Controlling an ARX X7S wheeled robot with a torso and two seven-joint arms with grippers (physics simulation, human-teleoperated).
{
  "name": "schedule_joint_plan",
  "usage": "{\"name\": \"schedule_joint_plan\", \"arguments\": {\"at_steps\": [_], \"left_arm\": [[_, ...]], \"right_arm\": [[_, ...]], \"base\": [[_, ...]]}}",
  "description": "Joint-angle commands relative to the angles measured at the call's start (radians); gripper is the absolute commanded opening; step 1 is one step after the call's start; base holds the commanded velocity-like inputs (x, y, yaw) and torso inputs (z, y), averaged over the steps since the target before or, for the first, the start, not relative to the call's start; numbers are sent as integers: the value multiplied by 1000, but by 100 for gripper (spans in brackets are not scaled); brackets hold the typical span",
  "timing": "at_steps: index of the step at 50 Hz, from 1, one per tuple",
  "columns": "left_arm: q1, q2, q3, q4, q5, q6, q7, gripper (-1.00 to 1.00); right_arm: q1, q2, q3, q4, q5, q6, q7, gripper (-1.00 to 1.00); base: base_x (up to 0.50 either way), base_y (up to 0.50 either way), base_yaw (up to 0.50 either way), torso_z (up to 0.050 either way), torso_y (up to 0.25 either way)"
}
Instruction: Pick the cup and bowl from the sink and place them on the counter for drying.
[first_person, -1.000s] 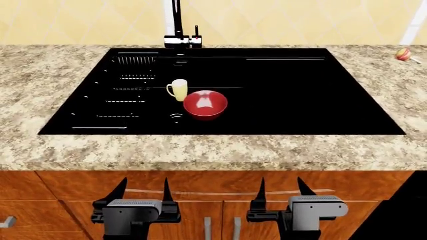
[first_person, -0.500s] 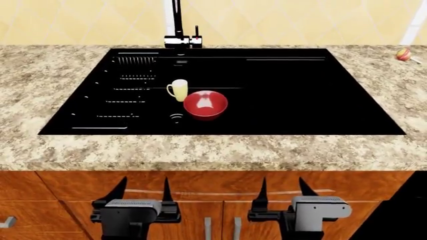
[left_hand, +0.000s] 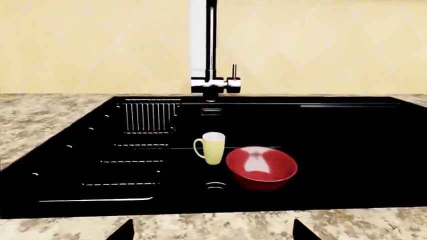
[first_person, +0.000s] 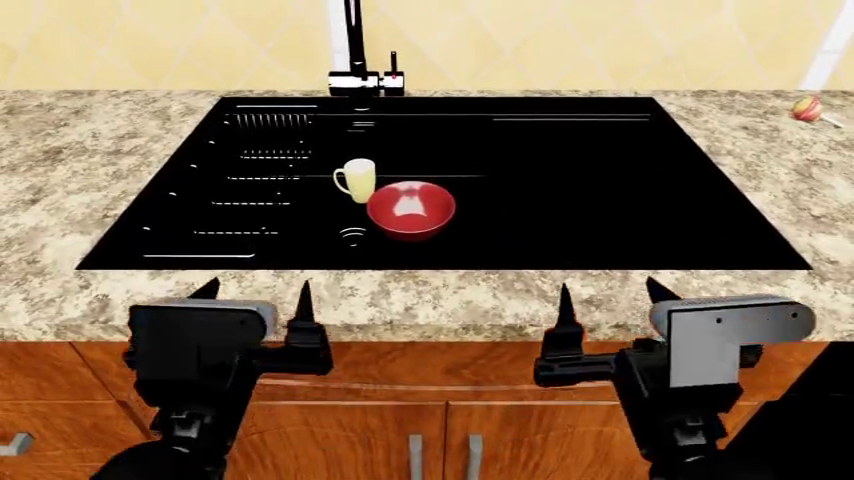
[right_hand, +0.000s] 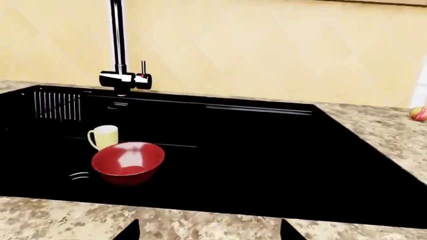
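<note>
Granite counter surrounds black sink. Cup upright in sink, just beside bowl, drain ring near both. Left gripper and right gripper at counter's front edge, jaws apart, both empty.

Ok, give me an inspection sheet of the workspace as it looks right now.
Surface: speckled counter around a black sink.
Job's things: yellow cup upright in the sink, handle toward the drainboard ribs; red bowl upright just beside it, contact not clear; drain ring next to the bowl. Neither is on the counter yet.
Clutter: small red-and-yellow ball-like thing on the counter's far right.
Grippers: left gripper and right gripper both open, empty, in front of the counter edge.
Cables: nothing seen.
Surroundings: faucet, yellow tiled wall, wooden cabinet doors.
</note>
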Motion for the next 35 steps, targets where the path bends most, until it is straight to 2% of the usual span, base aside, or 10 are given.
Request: {"name": "schedule_joint_plan", "arguments": {"at_steps": [1, 3, 10, 19, 20, 23, 35], "left_arm": [[-279, -26, -63, 75, -186, -399, -55, 100], [-337, -18, -62, 46, -205, -430, -51, 100], [-522, -15, -26, -111, -216, -494, -20, 100], [-690, 3, 61, -327, -165, -472, 23, 100], [-707, 3, 68, -346, -161, -471, 29, 100], [-737, 6, 86, -388, -149, -464, 36, 100], [-770, 10, 81, -393, -167, -502, 26, 100]], "right_arm": [[294, 65, 204, -140, 273, 458, -66, 100], [341, 48, 253, -97, 311, 462, -94, 100], [542, 77, 262, 64, 361, 567, -124, 100], [712, 130, 132, 291, 314, 542, -178, 100], [737, 155, 76, 303, 307, 529, -209, 100], [789, 154, 76, 321, 309, 557, -198, 100], [747, 174, 76, 349, 302, 499, -221, 100]], "base": [[0, 0, 0, 0, 0], [0, 0, 0, 0, 0], [0, 0, 0, 0, 0], [0, 0, 0, 0, 0], [0, 0, 0, 0, 0], [0, 0, 0, 0, 0], [222, 0, 0, 0, 0]]}}
